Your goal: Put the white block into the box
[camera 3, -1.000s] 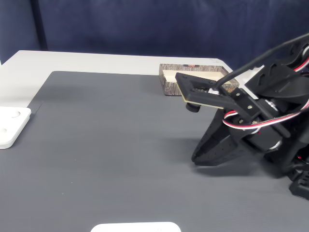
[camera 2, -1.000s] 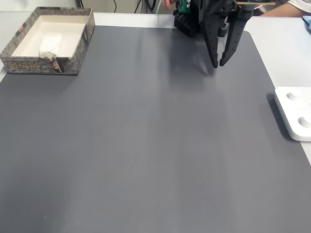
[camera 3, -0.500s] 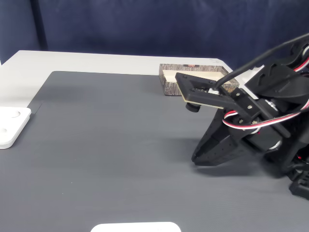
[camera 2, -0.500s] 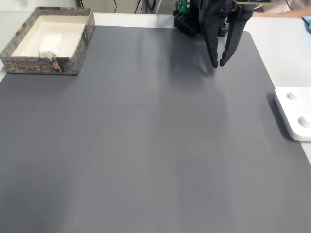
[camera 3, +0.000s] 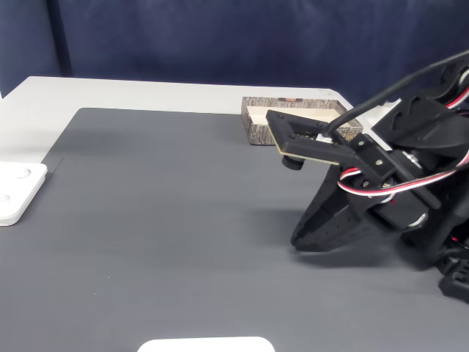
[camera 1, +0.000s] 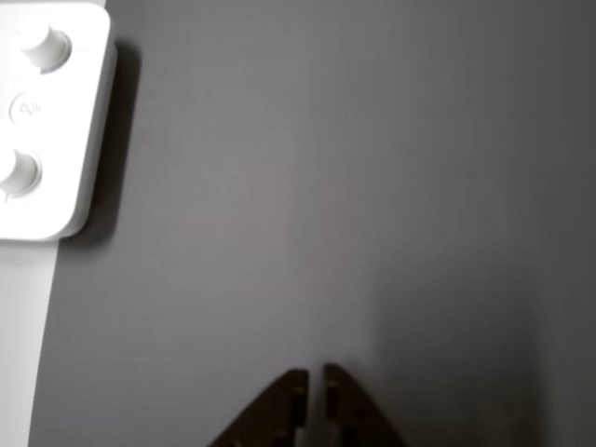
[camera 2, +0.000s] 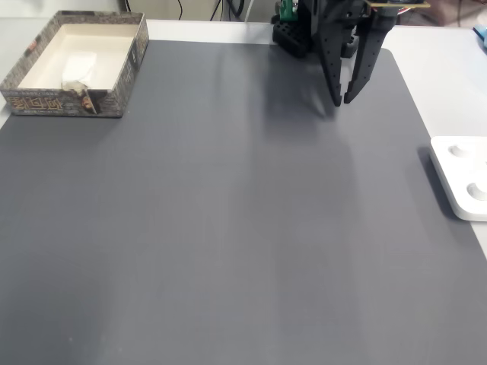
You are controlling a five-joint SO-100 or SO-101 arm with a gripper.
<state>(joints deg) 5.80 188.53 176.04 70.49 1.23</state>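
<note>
The white block (camera 2: 78, 65) lies inside the box (camera 2: 122, 85), on its cream floor toward the near side, and the box sits at the far left corner of the dark grey mat (camera 2: 228, 228) in a fixed view; in the other fixed view the box (camera 3: 258, 130) shows behind the arm, near the mat's far edge. The gripper (camera 2: 341, 99) hangs at the far side of the mat, well apart from the box, its 2 dark fingers pointing down with the tips close together and nothing between them; in the other view the fingertips (camera 1: 291, 384) are nearly touching, with just a thin slit, above bare mat. A white rounded-corner plate with round knobs (camera 2: 464, 179) lies at the right edge of the mat in a fixed view, partly off it on the pale tabletop (camera 2: 445, 76), well apart from the gripper; the same plate (camera 1: 42, 121) fills the top left corner of the other view. Another white rounded piece (camera 3: 205, 345) peeks in at the bottom edge of a fixed view. Between the gripper and the box the mat is bare, and the whole middle and near part of it lies open. Red, white and black cables (camera 3: 381, 187) run along the arm (camera 3: 410, 169).
</note>
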